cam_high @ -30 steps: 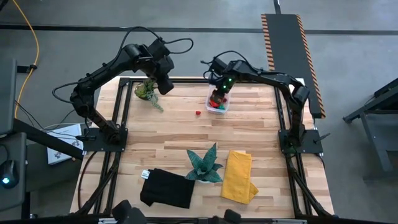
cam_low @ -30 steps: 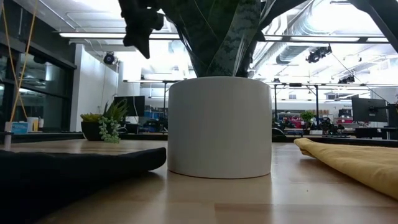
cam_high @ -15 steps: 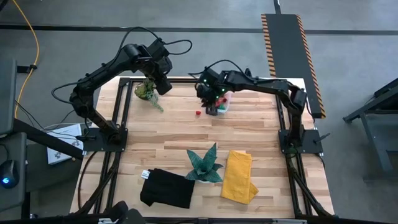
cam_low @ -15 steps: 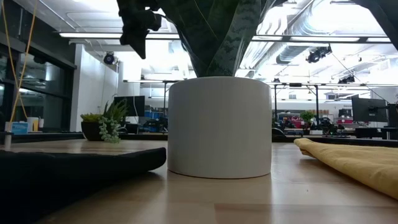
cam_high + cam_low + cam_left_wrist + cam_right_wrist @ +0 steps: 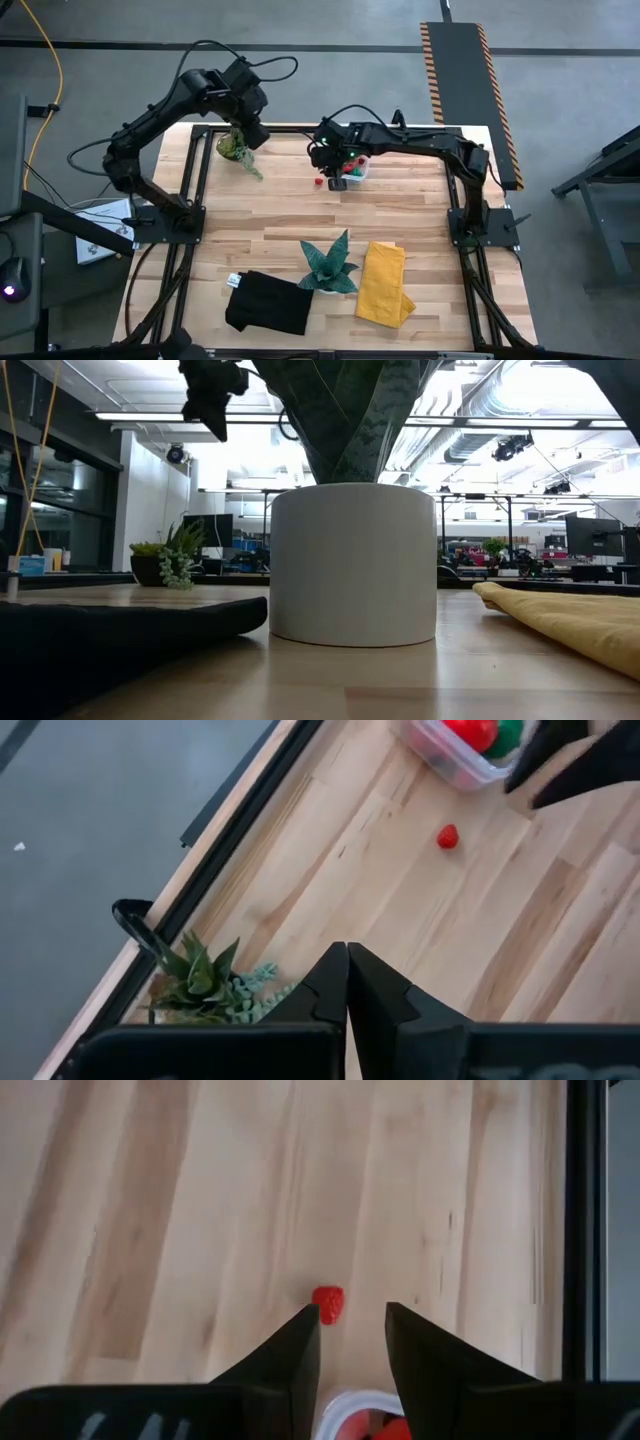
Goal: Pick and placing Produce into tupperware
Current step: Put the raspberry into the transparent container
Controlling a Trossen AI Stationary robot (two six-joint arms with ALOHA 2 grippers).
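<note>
The right gripper [image 5: 335, 182] hangs over the worktop near its far edge, fingers apart and empty, beside a small red strawberry [image 5: 328, 1303] lying loose on the wood. Just beside it, the clear tub [image 5: 354, 168] holds red and green produce [image 5: 490, 734]. The left gripper [image 5: 346, 982], fingers together, hovers by the small potted plant [image 5: 236, 148] at the far left corner.

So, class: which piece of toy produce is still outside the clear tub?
The small red strawberry lies alone on bare wood beside the tupperware; the other pieces sit inside it.
</note>
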